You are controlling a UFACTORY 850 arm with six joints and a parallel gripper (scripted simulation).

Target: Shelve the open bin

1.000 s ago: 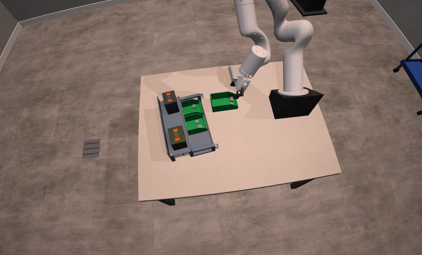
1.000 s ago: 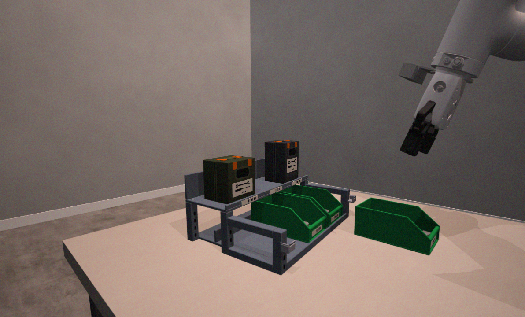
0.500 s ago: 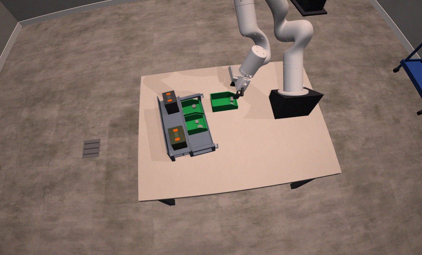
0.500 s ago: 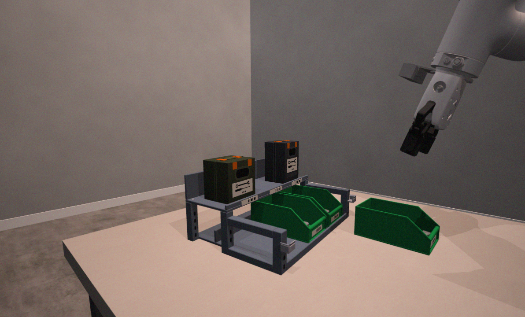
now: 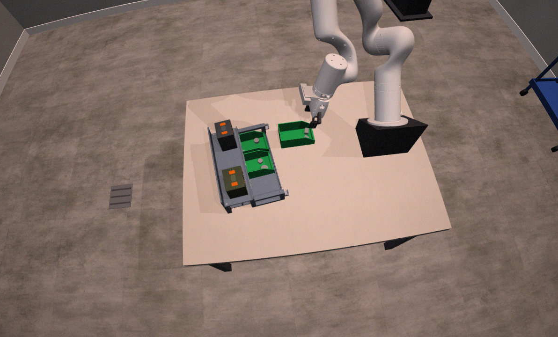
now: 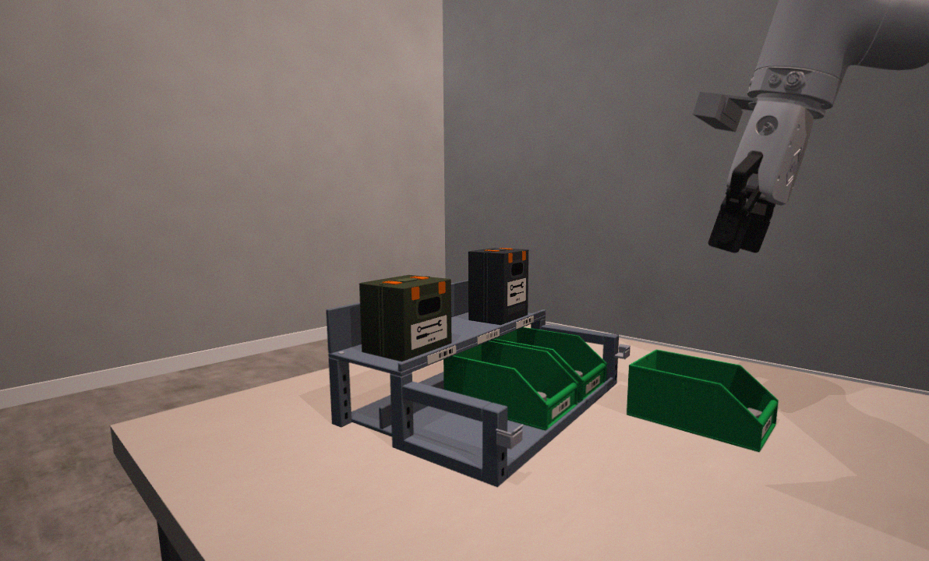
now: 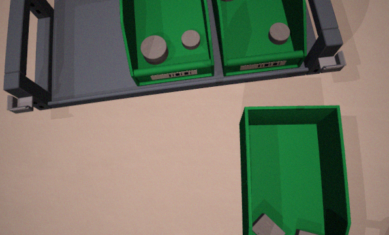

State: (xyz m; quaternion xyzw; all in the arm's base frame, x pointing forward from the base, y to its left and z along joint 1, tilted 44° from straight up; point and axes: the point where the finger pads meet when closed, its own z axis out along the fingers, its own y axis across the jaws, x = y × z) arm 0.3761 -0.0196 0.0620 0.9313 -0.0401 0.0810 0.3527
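The loose green bin (image 6: 700, 399) is seen on the worktop (image 6: 593, 502), just beside the grey shelf (image 6: 411, 359), grey parts (image 7: 267, 226) at its low front. Two green bins (image 7: 214, 39) fill the shelf's right side; bare shelf floor (image 7: 87, 55) is left beside them. Two tool cases (image 6: 446, 307) are carried on the low upper board. The gripper (image 6: 736, 234) is held above the bin, jaws released.
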